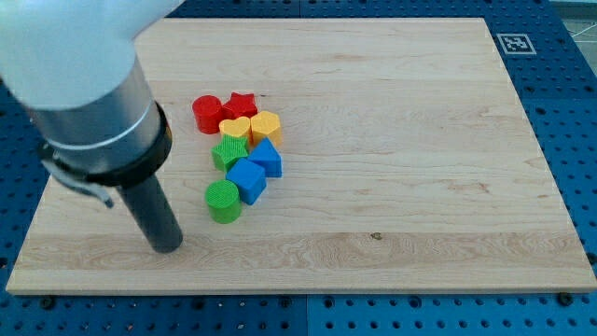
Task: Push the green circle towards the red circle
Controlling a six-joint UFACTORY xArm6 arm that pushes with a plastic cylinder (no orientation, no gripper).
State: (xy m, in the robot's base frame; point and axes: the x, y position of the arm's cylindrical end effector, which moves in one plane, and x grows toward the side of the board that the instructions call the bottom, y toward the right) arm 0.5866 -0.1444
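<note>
Push not started, I'd say: green circle point(223, 201) sits at the cluster's bottom end, red circle point(207, 114) at its top, well apart. My tip point(167, 248) is down-left of green, not touching. No gripper fitted.

Pale wooden board point(392, 121) fills most of the view, light grain running left to right, a small dark knot near the bottom centre. It lies on a blue perforated surface point(578, 112) with regular rows of holes, visible along the left, right and near edges. A black-and-white square marker point(513, 43) sits at the board's far right corner. Lighting is even, with soft shadows.
</note>
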